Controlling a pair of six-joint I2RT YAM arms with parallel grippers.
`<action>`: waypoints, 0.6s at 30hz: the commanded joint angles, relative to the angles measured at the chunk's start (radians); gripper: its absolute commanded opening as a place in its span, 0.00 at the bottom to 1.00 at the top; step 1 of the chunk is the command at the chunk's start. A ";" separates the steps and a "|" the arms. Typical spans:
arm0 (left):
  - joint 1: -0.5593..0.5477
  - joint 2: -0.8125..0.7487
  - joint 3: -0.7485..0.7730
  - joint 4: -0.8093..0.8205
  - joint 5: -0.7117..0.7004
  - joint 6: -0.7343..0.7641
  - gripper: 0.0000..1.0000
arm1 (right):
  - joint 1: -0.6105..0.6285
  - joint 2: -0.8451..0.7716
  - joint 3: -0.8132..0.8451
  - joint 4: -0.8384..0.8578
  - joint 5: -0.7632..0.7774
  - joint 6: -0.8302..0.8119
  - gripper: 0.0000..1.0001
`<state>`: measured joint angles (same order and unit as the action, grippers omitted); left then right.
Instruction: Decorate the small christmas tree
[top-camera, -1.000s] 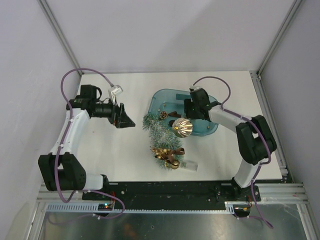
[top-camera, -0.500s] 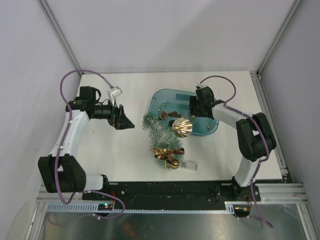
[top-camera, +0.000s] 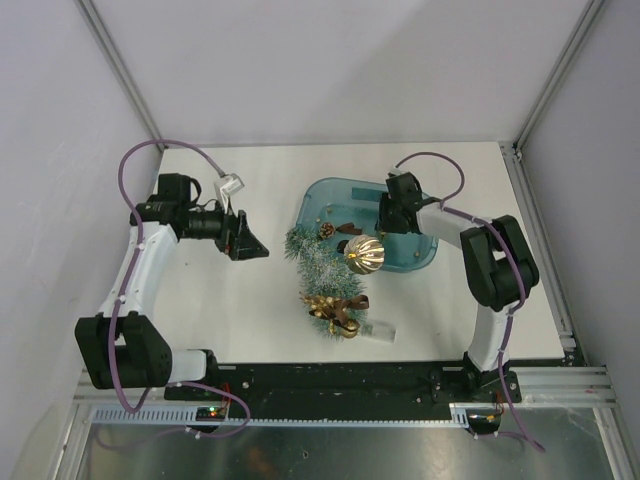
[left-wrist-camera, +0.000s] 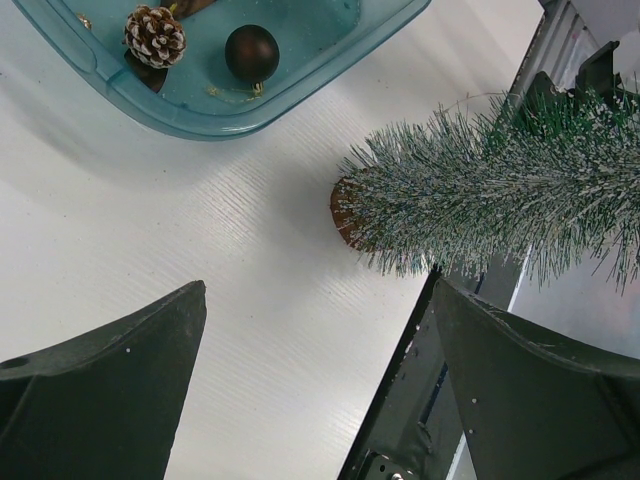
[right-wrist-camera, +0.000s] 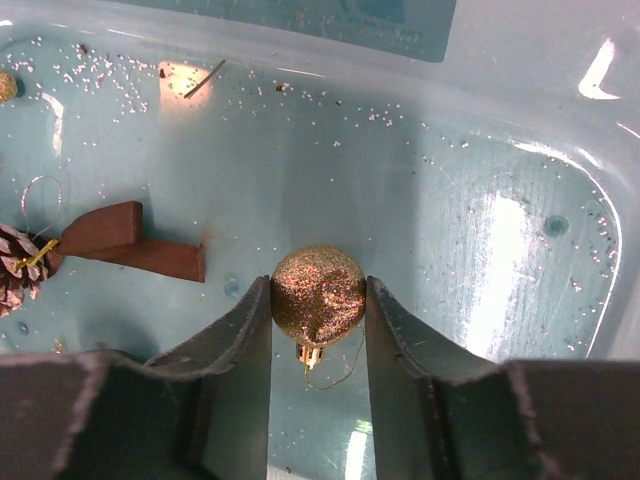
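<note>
My right pincer (right-wrist-camera: 318, 288) is in the tub (right-wrist-camera: 520, 60), clenched on the glitter ball (right-wrist-camera: 318, 296), one finger at each side. The tree (top-camera: 322, 272) stands upright on the worktop (top-camera: 230, 310), just outside the tub, near-left of this pincer. Its long axis runs from the base, beside the tub, straight up. My left pincer (left-wrist-camera: 320, 290) is released and is nearer to the base.

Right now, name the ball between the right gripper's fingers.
The glittery gold ball, both fingers on it; the brown ball lies free in the tub, the big striped ball by the tree.
</note>
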<state>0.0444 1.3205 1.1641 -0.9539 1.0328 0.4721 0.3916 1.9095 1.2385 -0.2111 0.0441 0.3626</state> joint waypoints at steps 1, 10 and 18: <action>0.012 -0.035 0.006 0.000 0.040 0.019 1.00 | -0.001 -0.038 0.037 -0.017 0.006 0.011 0.29; 0.012 -0.056 -0.002 0.000 0.050 0.025 1.00 | -0.052 -0.431 -0.148 -0.034 -0.175 0.085 0.26; 0.012 -0.060 -0.006 0.000 0.041 0.039 1.00 | -0.062 -0.889 -0.441 -0.044 -0.374 0.273 0.28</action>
<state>0.0460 1.2934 1.1641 -0.9535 1.0531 0.4797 0.3313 1.1698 0.9215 -0.2401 -0.1902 0.5034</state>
